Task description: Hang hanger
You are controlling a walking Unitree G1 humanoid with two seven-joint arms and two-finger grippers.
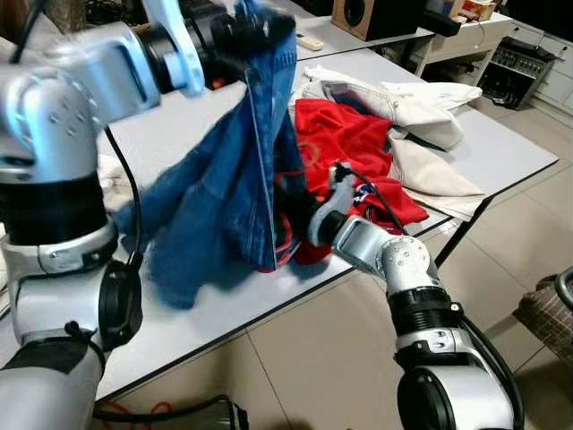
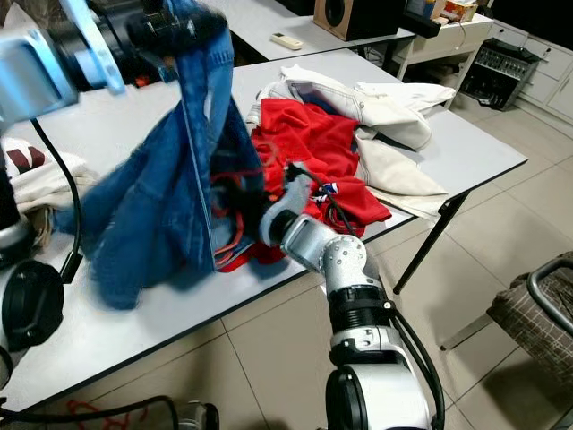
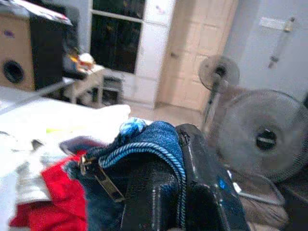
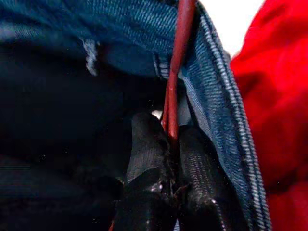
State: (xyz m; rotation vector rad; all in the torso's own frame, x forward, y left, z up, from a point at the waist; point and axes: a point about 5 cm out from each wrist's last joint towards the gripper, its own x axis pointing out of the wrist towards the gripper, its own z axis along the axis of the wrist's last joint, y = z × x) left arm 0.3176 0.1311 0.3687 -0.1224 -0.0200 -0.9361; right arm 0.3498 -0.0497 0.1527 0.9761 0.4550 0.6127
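Left eye view: left hand is raised high over the white bench, fingers clamped on the top edge of a blue denim garment that hangs down to the bench surface. Right hand reaches in low from the bench's near edge and is buried in the denim's lower folds; fingertips hidden here. A red garment lies on the bench just behind it, touching a cream jacket. Image of the denim is motion-blurred.

Right eye view: same layout. A speaker sits on the far bench, and a remote lies beside it.

Left wrist view: black fingers closed on the denim's stitched hem, zipper pull dangling beside them. Two fans stand in the room beyond.

Right wrist view: both fingers pinched together on a thin red hanger rod, which runs up inside the denim opening. Red cloth just beside.
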